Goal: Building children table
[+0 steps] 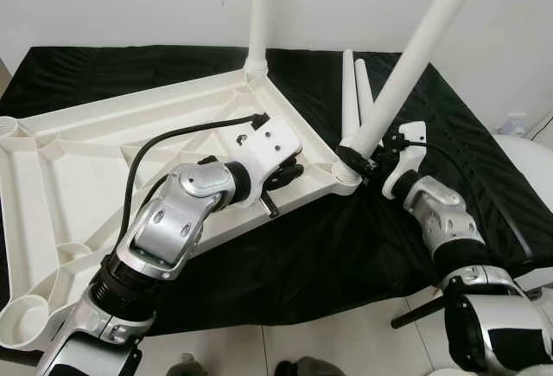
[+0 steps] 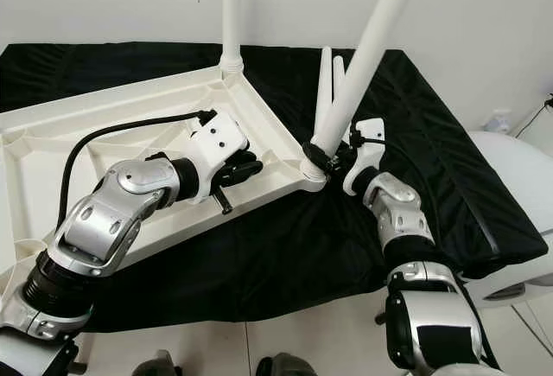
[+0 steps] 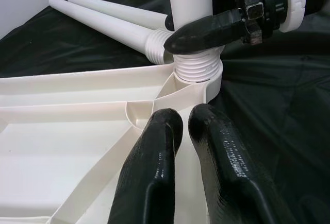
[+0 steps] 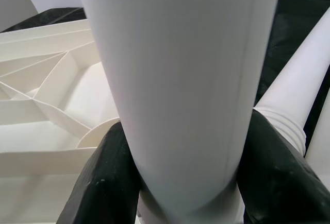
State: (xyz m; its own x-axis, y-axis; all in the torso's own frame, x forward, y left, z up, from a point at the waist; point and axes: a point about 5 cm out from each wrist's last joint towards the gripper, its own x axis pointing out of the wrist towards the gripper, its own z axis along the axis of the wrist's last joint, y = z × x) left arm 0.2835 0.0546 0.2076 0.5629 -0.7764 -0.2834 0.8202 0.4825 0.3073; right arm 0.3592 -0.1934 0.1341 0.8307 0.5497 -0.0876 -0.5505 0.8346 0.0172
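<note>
Both arms (image 1: 177, 212) are rounded silver shells with black joint rings. A black cable (image 1: 143, 156) loops to the left arm's white wrist block (image 1: 268, 144), which has small screw holes. Fingers (image 3: 154, 167) are glossy black.

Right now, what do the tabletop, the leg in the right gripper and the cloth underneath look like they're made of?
Tabletop: looks like moulded white plastic, semi-gloss, with ribbed webbing and round corner sockets on its upturned underside.
Table leg, held by the right gripper: same white plastic by the look, smooth tapered tube with a ridged, threaded-looking collar at the base.
Black cloth: probably woven fabric, matte, creased; fibre can't be told.
</note>
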